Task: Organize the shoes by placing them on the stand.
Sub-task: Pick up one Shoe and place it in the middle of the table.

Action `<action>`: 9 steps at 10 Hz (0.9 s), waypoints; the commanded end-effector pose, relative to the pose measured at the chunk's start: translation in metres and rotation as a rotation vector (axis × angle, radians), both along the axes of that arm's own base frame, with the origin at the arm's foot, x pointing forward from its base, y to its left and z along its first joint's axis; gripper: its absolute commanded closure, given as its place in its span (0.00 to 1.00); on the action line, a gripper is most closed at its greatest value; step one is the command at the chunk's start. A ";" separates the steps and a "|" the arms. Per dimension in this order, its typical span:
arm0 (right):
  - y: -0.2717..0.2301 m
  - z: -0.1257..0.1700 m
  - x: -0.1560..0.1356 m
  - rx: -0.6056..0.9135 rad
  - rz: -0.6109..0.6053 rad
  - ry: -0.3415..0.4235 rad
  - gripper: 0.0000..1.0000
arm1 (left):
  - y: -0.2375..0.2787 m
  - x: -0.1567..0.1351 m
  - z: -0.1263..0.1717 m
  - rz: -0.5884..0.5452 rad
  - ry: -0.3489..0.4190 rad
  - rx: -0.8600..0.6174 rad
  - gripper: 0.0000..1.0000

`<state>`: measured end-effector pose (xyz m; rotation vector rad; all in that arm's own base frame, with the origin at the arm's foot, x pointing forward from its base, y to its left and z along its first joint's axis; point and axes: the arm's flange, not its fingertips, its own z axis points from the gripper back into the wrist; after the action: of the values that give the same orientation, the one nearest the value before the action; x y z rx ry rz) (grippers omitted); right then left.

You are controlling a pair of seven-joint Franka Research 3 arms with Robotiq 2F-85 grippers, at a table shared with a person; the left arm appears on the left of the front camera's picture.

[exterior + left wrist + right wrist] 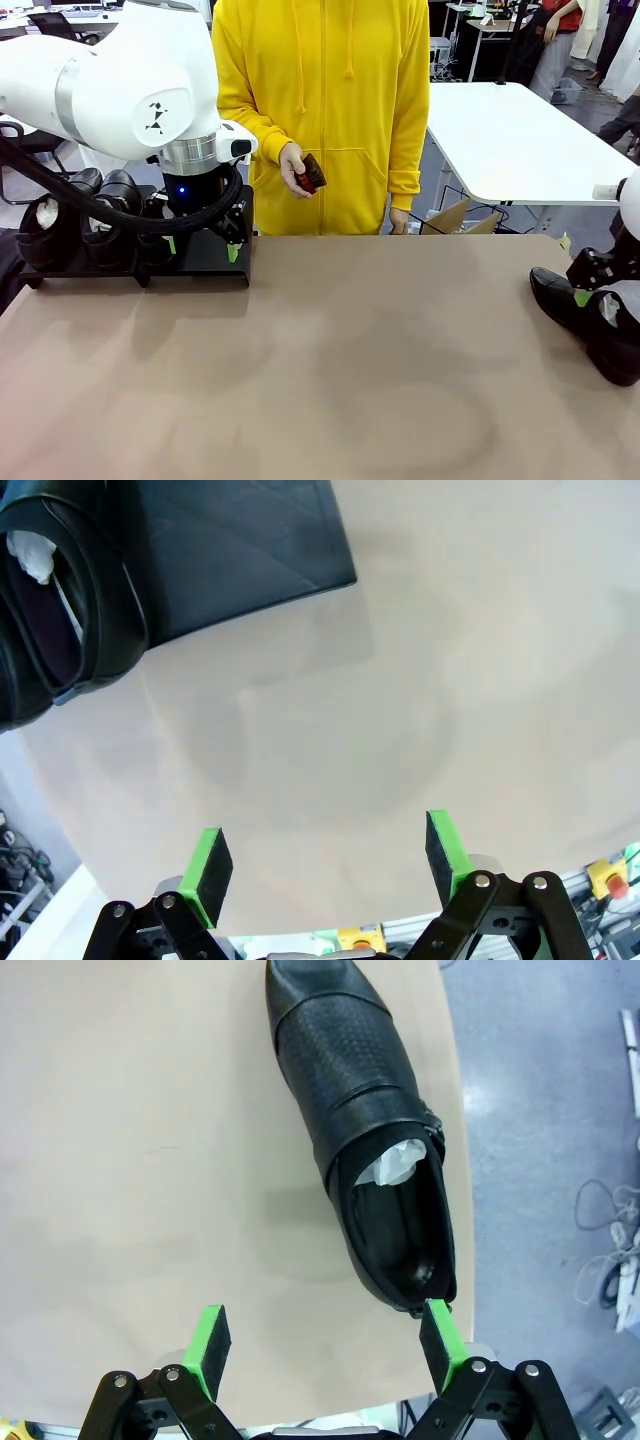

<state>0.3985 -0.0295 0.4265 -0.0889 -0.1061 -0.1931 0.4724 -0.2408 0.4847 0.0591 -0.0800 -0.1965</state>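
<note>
Fingers of both arms gape empty (left beside stand, right at shoe).

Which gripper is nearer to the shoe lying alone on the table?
Right. The right gripper hovers open just above the lone shoe at the table's right edge, one pad by its heel. The left gripper is open far across the table, at the stand.

This looks like a robotics lab or test hall. A white robot arm works over a brown-covered table, with a person in a yellow hoodie at twelve o'clock. Toward two o'clock stand more white tables, and cables lie on a grey floor.
</note>
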 end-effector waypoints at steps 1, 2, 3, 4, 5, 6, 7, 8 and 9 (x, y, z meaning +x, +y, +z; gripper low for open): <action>-0.009 -0.016 0.008 0.026 0.073 0.010 0.00 | 0.003 0.000 0.002 -0.004 -0.004 -0.005 0.00; -0.014 -0.025 0.007 0.080 0.110 -0.014 0.00 | 0.003 0.000 0.002 -0.004 -0.004 -0.005 0.00; -0.015 -0.031 0.005 0.079 0.142 -0.040 0.00 | 0.003 0.000 0.002 -0.004 -0.004 -0.005 0.00; -0.013 -0.039 0.006 0.061 0.173 -0.045 0.00 | 0.003 0.000 0.002 -0.004 -0.004 -0.005 0.00; -0.012 -0.047 0.008 0.054 0.192 -0.058 0.00 | 0.003 0.000 0.002 -0.004 -0.004 -0.005 0.00; -0.012 -0.053 0.008 0.059 0.199 -0.073 0.00 | 0.003 0.000 0.002 -0.004 -0.004 -0.005 0.00; -0.012 -0.058 0.010 0.071 0.206 -0.093 0.00 | 0.003 0.000 0.002 -0.004 -0.004 -0.005 0.00; -0.011 -0.066 0.014 0.063 0.218 -0.113 0.00 | 0.003 0.000 0.002 -0.004 -0.004 -0.005 0.00; -0.010 -0.072 0.018 0.040 0.243 -0.117 0.00 | 0.003 0.000 0.002 -0.004 -0.004 -0.005 0.00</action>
<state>0.4201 -0.0359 0.3679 -0.0477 -0.1986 -0.0019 0.4724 -0.2408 0.4848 0.0590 -0.0802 -0.1965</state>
